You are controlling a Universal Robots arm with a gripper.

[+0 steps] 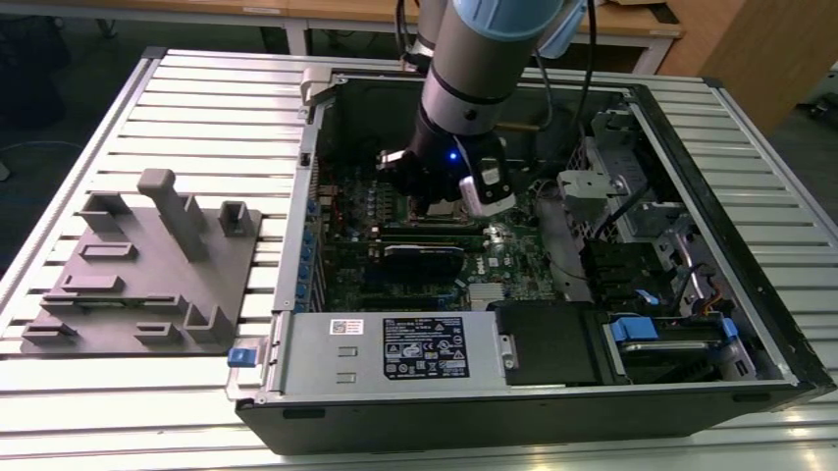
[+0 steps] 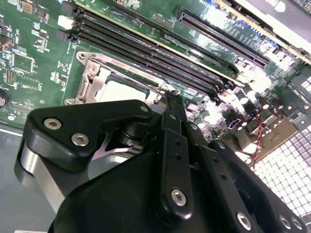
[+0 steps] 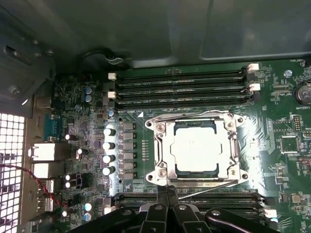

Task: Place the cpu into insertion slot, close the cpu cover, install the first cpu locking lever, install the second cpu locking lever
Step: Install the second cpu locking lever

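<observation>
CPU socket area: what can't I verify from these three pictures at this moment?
- Whether the locking levers are latched: in the first wrist view the gripper covers the end of one lever.
- Most of the cpu in the second wrist view, hidden behind the gripper body.
- The insertion slot in the exterior view, blocked by the arm.
- The contacts beneath the cpu, which lies over them in both wrist views.
</observation>
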